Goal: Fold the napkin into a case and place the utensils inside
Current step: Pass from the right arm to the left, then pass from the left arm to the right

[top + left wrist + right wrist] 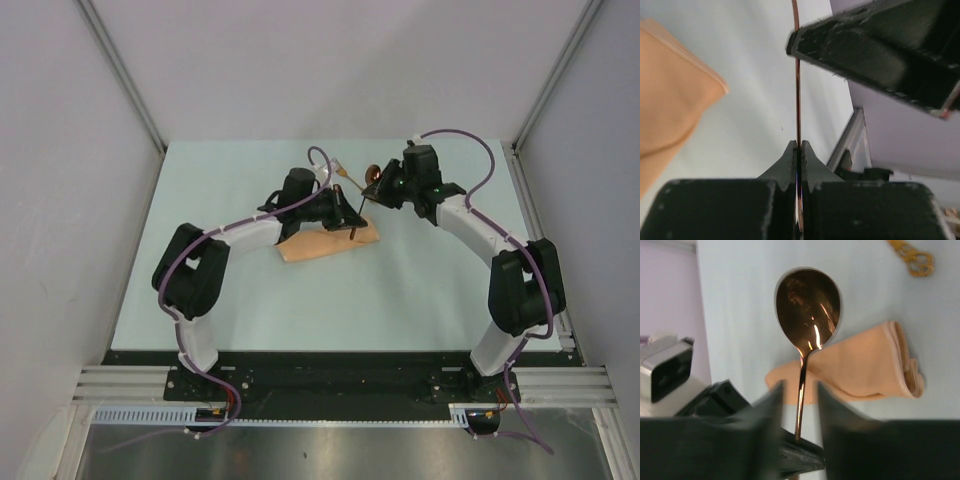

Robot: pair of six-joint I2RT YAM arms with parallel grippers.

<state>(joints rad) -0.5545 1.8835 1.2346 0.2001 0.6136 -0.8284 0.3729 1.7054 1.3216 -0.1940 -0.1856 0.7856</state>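
Bright even light, faint shadows, glints on the spoon [807, 305], wrist-view foregrounds blurred

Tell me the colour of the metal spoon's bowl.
Shiny copper-gold, unpatterned; the metal spoon shows best in the right wrist view.

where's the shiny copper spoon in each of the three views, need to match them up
Top external: the shiny copper spoon is held up above mid table, just beyond the folded peach-orange cloth napkin.
Left wrist: only its thin handle, edge-on, rising up the centre from the shut left gripper.
Right wrist: bowl upper centre, handle dropping between the parted fingers of the right gripper.
Shared landmark: the napkin, at left and right of centre.
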